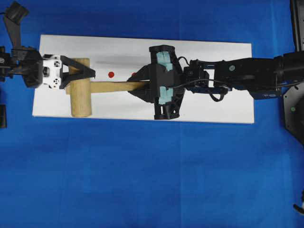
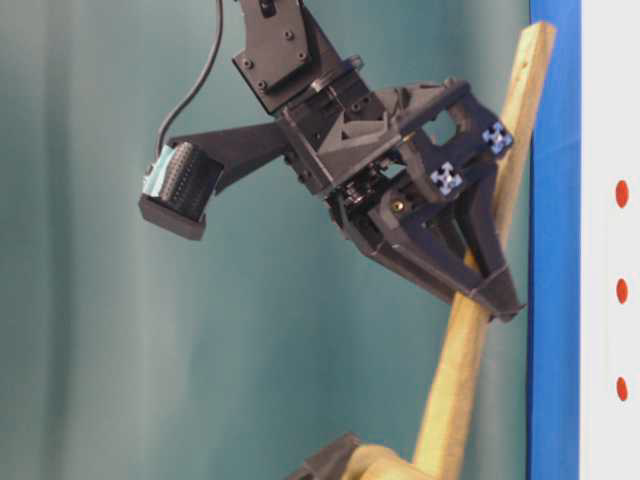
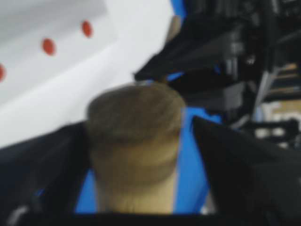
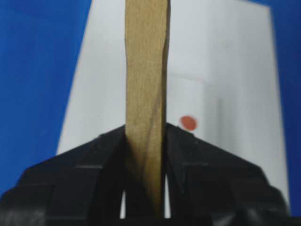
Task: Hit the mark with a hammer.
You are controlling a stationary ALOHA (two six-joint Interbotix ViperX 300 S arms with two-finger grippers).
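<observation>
Two grippers: right fingers [image 4: 108, 155] pinch the hammer [image 1: 102, 87] handle; left fingers [image 1: 76, 64] spread around its head.

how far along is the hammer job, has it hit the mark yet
Done: the hammer is picked up. The right pincer is shut on its handle, and the table-level view shows the handle tilted off the board.

In hand: the left pincer straddles the head, with gaps either side in its wrist view, so it looks open.

Left: the strike. The head sits beside the red mark on the white board, not on it.
</observation>
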